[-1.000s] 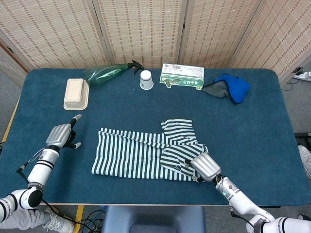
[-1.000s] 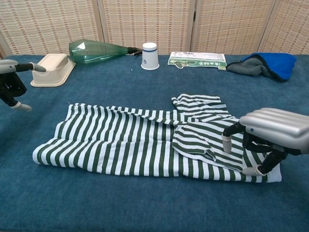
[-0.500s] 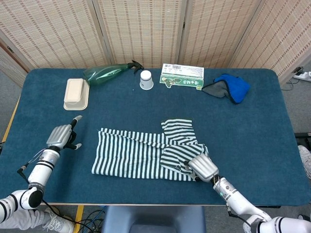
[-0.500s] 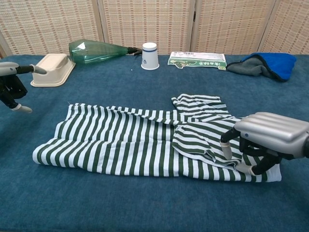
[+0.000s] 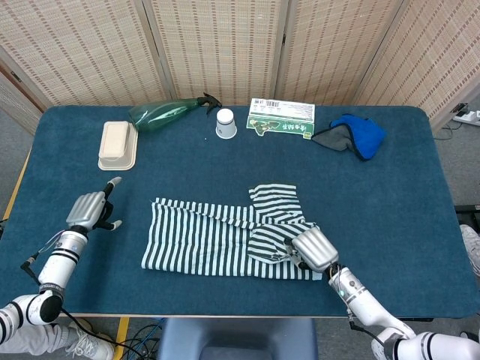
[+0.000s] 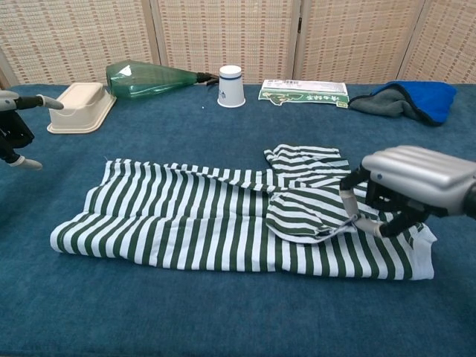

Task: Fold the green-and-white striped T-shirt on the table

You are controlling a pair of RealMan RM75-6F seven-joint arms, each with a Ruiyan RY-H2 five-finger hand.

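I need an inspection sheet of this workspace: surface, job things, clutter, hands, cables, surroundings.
Surface: table covered in dark blue cloth.
Job's things: striped T-shirt lies flat near the front edge, partly folded, a sleeve doubled over on its right part.
Clutter: green spray bottle lying down, paper cup upside down, beige box, printed packet, blue cloth, all along the back.
Hands: right hand pinches a fold of the shirt; left hand holds nothing, beside the shirt.
Cables: some on the floor under the front edge.
Surroundings: woven folding screens behind.
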